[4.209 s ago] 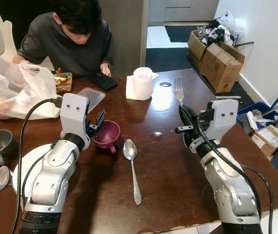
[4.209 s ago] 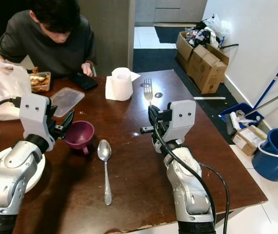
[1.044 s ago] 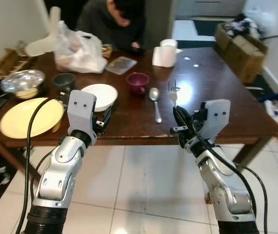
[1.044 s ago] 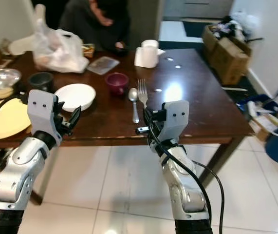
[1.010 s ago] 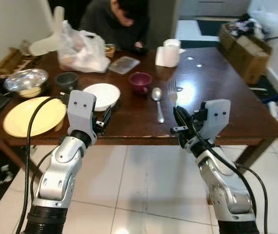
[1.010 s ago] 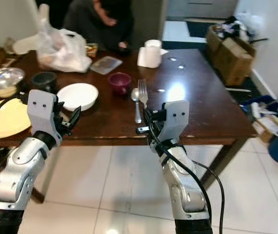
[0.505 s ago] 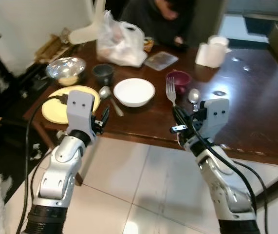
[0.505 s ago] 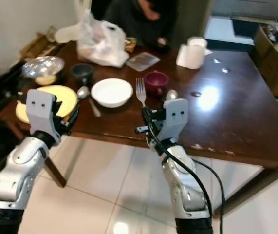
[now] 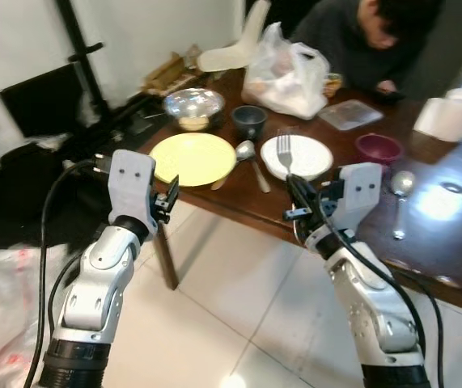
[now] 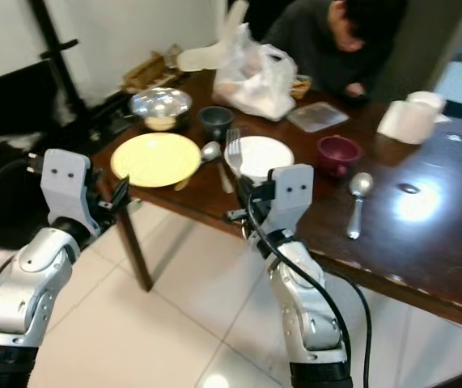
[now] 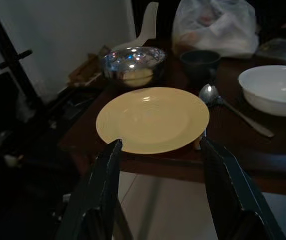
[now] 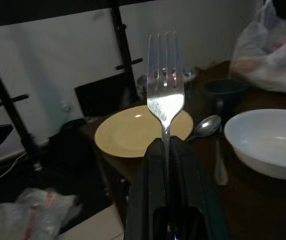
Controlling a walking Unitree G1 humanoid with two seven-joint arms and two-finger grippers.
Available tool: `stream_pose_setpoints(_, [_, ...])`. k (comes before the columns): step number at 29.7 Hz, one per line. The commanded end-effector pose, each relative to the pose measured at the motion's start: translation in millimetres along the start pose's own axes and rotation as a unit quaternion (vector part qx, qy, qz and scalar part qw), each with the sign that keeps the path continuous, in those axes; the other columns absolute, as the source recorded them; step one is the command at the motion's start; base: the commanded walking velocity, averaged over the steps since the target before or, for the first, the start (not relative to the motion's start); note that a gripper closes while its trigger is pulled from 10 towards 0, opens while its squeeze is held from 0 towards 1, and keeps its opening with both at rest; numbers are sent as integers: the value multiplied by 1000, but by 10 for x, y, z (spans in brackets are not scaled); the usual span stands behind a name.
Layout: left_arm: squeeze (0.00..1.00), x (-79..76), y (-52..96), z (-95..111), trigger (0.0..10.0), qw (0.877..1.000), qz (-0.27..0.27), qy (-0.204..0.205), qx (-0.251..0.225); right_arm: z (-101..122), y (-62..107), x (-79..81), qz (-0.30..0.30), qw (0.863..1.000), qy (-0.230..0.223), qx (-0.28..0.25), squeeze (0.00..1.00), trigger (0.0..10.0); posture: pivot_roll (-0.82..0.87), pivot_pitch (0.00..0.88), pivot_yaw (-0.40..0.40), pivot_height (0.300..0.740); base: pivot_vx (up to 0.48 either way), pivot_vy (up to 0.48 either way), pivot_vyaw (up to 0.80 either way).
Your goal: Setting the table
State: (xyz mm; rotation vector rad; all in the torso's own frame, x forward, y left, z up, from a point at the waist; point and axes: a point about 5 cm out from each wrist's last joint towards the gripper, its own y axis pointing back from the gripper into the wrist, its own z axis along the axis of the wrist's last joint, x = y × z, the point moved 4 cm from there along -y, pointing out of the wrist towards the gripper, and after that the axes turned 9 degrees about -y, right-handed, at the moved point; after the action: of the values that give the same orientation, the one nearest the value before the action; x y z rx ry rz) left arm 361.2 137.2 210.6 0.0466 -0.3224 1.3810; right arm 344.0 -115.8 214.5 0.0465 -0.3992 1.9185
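I'm holding the fork [image 12: 166, 95] upright in the right pincer [image 12: 166, 150]; left pincer [image 11: 155, 150] wide, empty. Fork not yet placed by the yellow plate [image 9: 192, 158].

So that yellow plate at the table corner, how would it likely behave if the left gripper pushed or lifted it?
The yellow plate looks rigid and glossy, so it would probably slide on the polished table rather than flex. It lies at the table's corner with its rim at the edge, so a push outward could tip it off. Flat and shallow, it likely offers the open left gripper only its rim.
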Motion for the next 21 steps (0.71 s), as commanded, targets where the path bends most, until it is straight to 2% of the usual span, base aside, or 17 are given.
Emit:
stream_pose_setpoints(1, [0, 7, 11, -51, 10000, 1000, 1, -6, 9, -12, 15, 9, 3, 1000, -6, 1, 0, 10000, -53, 0, 93, 740, 0, 0, 756])
stream_pose_setpoints(21, [0, 24, 24, -84, 10000, 1000, 3, -12, 16, -33, 15, 36, 10, 1000, -15, 4, 0, 10000, -43, 0, 93, 740, 0, 0, 756])
